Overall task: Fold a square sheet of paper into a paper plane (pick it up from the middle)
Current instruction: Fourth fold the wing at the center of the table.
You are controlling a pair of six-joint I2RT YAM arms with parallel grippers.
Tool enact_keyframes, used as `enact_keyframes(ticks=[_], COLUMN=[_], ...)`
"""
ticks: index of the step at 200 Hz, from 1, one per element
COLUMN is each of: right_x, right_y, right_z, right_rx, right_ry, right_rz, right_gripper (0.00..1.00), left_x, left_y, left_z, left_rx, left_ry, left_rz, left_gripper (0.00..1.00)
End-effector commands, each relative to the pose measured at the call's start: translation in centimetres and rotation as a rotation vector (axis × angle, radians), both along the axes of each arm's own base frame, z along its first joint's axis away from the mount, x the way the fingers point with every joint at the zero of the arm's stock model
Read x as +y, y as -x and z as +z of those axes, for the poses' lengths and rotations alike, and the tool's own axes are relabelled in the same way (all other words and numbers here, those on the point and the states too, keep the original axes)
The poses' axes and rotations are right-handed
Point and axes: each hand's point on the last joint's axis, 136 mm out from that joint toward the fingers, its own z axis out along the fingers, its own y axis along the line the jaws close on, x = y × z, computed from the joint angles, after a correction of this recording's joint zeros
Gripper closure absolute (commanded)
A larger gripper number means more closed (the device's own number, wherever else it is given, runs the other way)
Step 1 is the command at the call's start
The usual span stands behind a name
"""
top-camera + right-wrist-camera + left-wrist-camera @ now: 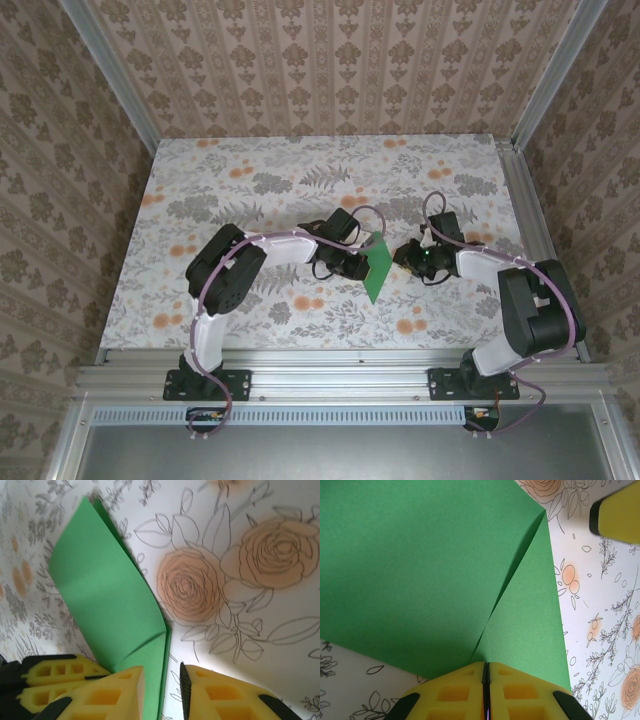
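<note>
Floral-print tabletop (250, 170); damask-papered walls (330, 60); aluminium frame rails (340, 375).

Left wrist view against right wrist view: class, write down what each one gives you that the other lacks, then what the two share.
From the left wrist: the left gripper is shut on the green sheet of paper, and a diagonal folded flap runs up from that grip.
From the right wrist: the right gripper is open, and the sheet's folded edge stands in the gap between its fingers.
Shared: the folded green sheet, the floral tabletop, and a glimpse of the other gripper's yellow fingers.
</note>
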Motion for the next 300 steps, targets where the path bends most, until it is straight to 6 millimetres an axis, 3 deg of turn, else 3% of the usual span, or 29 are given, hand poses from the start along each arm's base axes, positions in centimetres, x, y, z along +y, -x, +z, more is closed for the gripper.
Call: enact_keyframes(ticks=[1, 72, 161, 210, 264, 300], right_x=[1.0, 2.2, 3.6, 3.6, 3.8, 4.3], right_y=[0.5, -0.9, -1.7, -0.8, 0.3, 0.7], right_z=[-0.3, -1.7, 0.1, 0.4, -0.1, 0.4], right_rx=[0.014, 0.037, -0.012, -0.012, -0.009, -0.028], right_ry=[-0.048, -0.070, -0.147, -0.128, -0.064, -0.013], right_rz=[0.024, 0.046, 0.068, 0.078, 0.092, 0.115], right_gripper=[0.70, 0.68, 0.70, 0.78, 0.90, 0.92], left_x=[6.7, 6.8, 6.7, 6.5, 5.5, 5.5], left_y=[2.8, 2.9, 2.9, 2.9, 2.2, 1.9], left_z=[-7.1, -7.2, -7.4, -7.2, -5.4, -4.8], left_rx=[0.118, 0.116, 0.117, 0.125, 0.139, 0.139], left_ry=[-0.324, -0.324, -0.315, -0.293, -0.191, -0.171], left_rz=[0.022, 0.022, 0.022, 0.030, 0.068, 0.084], left_gripper=[0.90, 0.90, 0.90, 0.90, 0.90, 0.90])
